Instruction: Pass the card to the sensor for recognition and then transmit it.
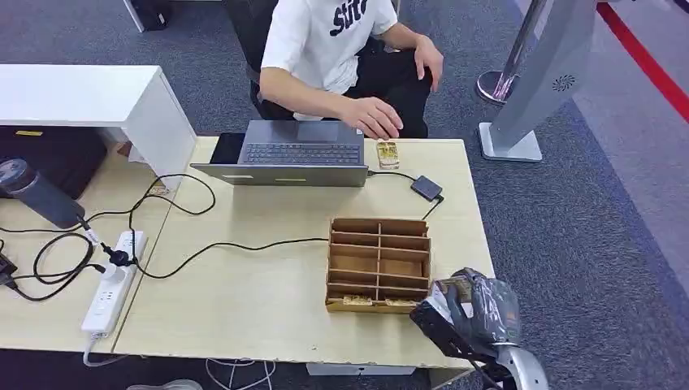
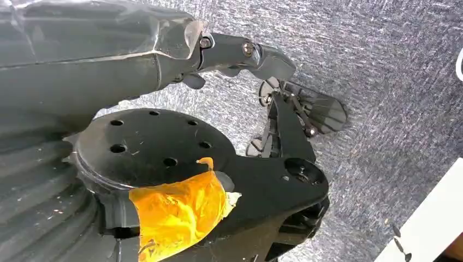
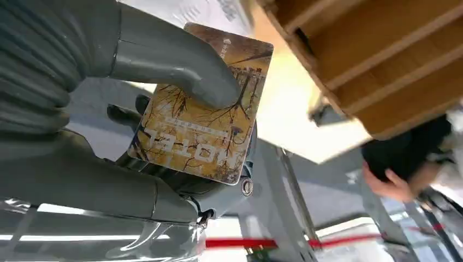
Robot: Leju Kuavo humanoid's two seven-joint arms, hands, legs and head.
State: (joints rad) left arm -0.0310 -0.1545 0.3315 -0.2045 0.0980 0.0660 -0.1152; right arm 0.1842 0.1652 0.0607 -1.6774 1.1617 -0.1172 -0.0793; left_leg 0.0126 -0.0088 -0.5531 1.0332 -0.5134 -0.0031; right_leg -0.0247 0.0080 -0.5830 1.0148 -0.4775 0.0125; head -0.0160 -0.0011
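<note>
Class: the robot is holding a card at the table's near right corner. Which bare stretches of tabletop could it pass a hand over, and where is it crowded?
Free: the wide bare tabletop left of the wooden divider box, below the black cable; also the strip between the laptop and box. Crowded: the far right edge, where the laptop's power adapter, a second card and the person's hand cluster. The right hand holds the card.

Table (image 1: 268,301): laptop (image 1: 284,154), slotted box (image 1: 379,262), power strip (image 1: 114,280), sensor (image 1: 426,188).
</note>
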